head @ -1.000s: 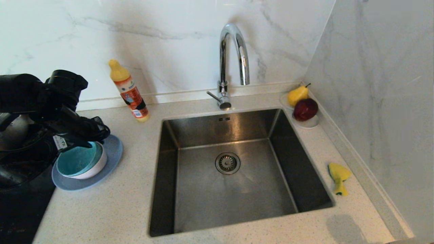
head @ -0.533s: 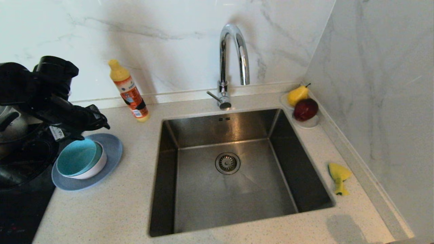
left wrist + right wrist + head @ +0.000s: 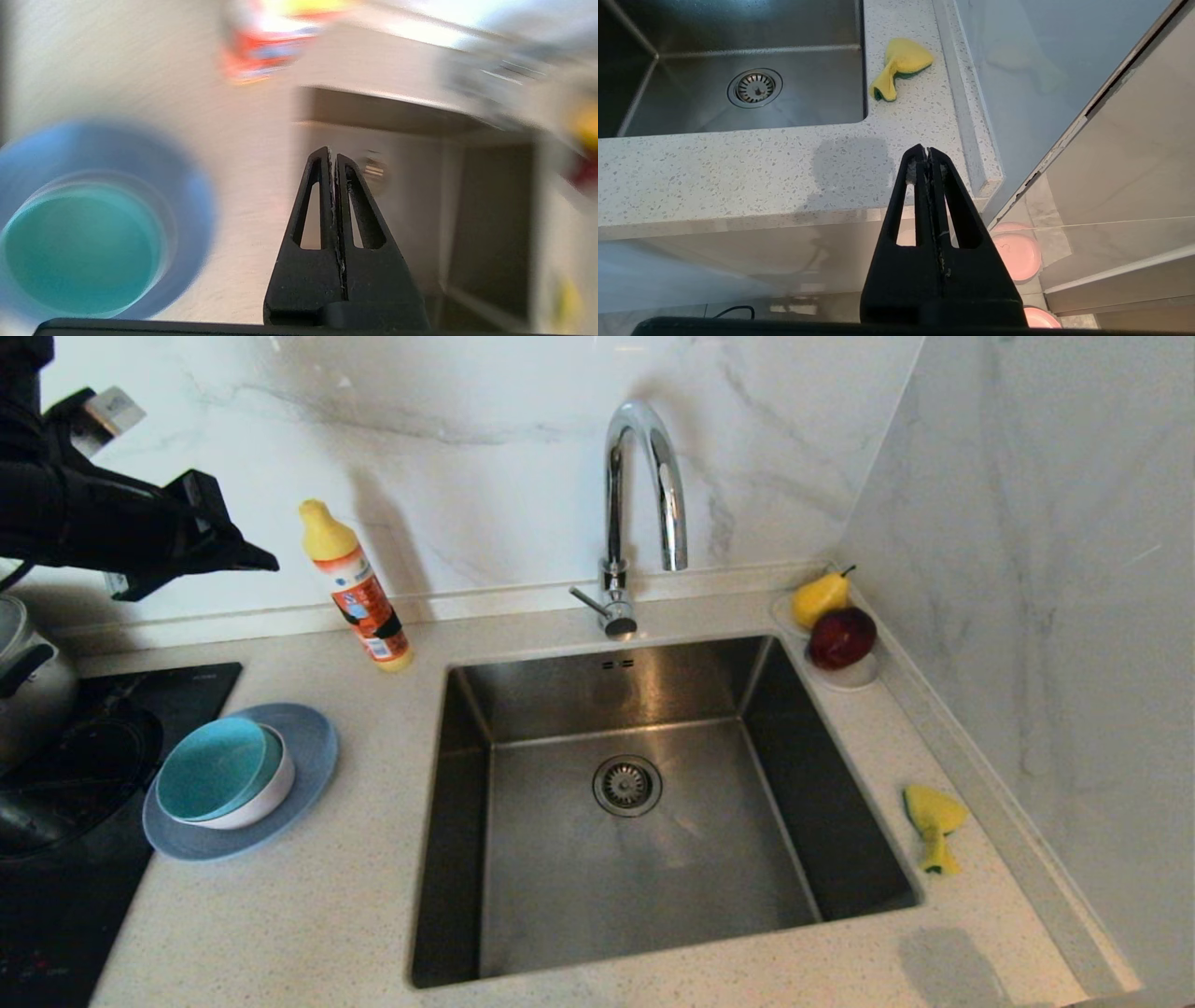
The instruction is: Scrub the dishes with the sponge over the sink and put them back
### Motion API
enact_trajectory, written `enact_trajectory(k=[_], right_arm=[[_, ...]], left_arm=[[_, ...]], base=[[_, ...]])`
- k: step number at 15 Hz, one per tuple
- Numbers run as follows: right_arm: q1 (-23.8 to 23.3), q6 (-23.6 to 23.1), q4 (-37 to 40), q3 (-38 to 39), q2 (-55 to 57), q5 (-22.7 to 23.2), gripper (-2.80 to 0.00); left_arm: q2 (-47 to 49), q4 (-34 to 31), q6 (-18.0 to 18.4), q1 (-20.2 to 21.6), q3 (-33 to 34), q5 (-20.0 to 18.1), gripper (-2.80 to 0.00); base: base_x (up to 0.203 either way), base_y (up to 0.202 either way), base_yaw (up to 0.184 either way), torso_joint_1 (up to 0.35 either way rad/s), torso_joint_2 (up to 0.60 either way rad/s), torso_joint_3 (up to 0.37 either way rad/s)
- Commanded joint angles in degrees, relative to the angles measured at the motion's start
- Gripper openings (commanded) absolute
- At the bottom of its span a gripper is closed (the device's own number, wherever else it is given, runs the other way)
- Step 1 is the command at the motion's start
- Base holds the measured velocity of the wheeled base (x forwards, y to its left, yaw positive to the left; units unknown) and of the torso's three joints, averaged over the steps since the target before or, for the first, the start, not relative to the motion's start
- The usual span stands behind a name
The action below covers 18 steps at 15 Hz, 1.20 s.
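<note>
Black and pressed together, the left gripper (image 3: 257,560) is hanging empty in the head view, with the teal bowl (image 3: 219,775) sitting on the blue-grey plate (image 3: 308,756) below it and the sink (image 3: 653,896) off to its right. Its wrist view is showing the bowl (image 3: 79,247) beside the tips. Shut too, the right gripper (image 3: 928,151) is idling before the counter edge, the sponge (image 3: 899,65) lying beyond it.

Bowl (image 3: 224,773) on plate (image 3: 308,756) left of sink (image 3: 644,859); sponge (image 3: 932,823) right.
</note>
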State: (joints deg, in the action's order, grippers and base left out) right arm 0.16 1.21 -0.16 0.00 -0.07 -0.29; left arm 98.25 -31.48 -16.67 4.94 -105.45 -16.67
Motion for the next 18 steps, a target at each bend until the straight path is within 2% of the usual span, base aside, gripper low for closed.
enact_trajectory(k=[1, 3, 6, 9, 15, 18], right_arm=[[0.0, 0.0, 0.0, 0.0, 0.0, 0.0, -2.8], [0.0, 0.0, 0.0, 0.0, 0.0, 0.0, -2.8], [0.0, 0.0, 0.0, 0.0, 0.0, 0.0, -2.8], [0.0, 0.0, 0.0, 0.0, 0.0, 0.0, -2.8], [0.0, 0.0, 0.0, 0.0, 0.0, 0.0, -2.8], [0.0, 0.0, 0.0, 0.0, 0.0, 0.0, -2.8]], left_arm=[[-7.3, 0.3, 2.9, -3.3, 1.4, -1.8, -2.8], [-11.9, 2.0, 7.1, -5.3, 6.6, -2.8, -2.8], [-23.2, 10.7, 14.0, -6.6, 21.2, -3.5, -2.8], [-38.3, 16.2, 15.2, -6.9, 34.9, -2.5, -2.8], [-73.1, 18.4, 15.8, -5.8, 59.3, 10.6, -2.8], [-86.1, 19.6, 14.2, -4.0, 77.0, 16.1, -2.8]], base=[[0.0, 0.0, 0.0, 0.0, 0.0, 0.0], [0.0, 0.0, 0.0, 0.0, 0.0, 0.0], [0.0, 0.0, 0.0, 0.0, 0.0, 0.0], [0.0, 0.0, 0.0, 0.0, 0.0, 0.0], [0.0, 0.0, 0.0, 0.0, 0.0, 0.0], [0.0, 0.0, 0.0, 0.0, 0.0, 0.0]])
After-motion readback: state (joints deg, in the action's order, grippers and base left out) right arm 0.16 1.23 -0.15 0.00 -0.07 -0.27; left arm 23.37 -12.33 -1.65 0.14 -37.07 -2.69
